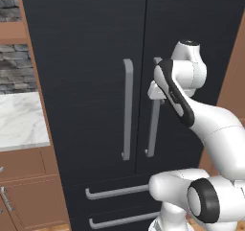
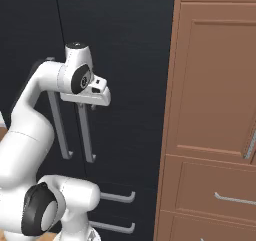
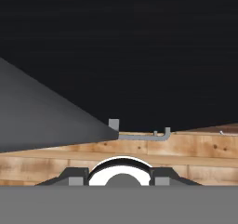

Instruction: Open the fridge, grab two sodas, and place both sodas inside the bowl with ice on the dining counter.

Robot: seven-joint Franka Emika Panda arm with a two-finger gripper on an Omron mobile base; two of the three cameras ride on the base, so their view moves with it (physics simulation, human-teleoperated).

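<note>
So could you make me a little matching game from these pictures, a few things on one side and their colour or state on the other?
Things:
1. fridge
2. gripper
3. counter top
4. tall cabinet

Colour or state:
A. brown wood
B. white marble with grey veins
C. black, both doors closed
D. open, at the right door handle

Pairs: 1-C, 2-D, 3-B, 4-A

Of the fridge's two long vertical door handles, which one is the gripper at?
The right-hand handle. The gripper sits against its upper part, while the left-hand handle stands free.
</note>
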